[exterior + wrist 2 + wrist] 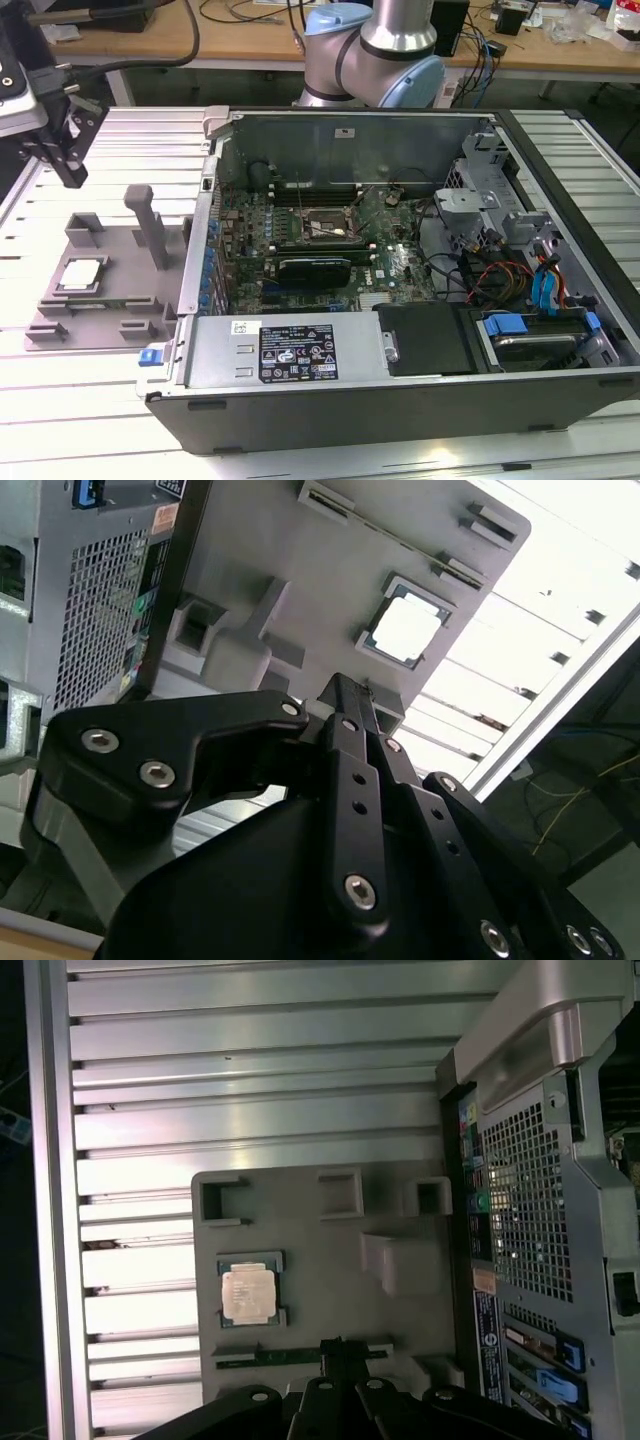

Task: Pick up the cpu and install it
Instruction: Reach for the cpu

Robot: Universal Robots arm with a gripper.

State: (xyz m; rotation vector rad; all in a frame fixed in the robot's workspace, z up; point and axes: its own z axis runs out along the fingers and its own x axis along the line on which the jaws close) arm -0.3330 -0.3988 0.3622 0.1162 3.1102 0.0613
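Observation:
The cpu [82, 272], a small square chip with a silvery top, lies flat in a recess of the grey fixture plate [110, 325] at the exterior view's left, beside the open computer case. Both wrist views look down on the cpu [405, 630] [250, 1293] in its seat. My gripper [70, 172] hangs above and behind the fixture, well clear of the chip. In both wrist views its black fingertips [340, 687] [333, 1344] meet at a point with nothing between them. The black socket frame [318, 226] sits on the green motherboard inside the case.
The open computer case [300, 385] lies on its side on a slatted metal table [60, 430], with cables and drive bays [535, 290] at the exterior view's right. A grey post [150, 225] and blocks rise from the fixture. The arm's base [375, 55] stands behind the case.

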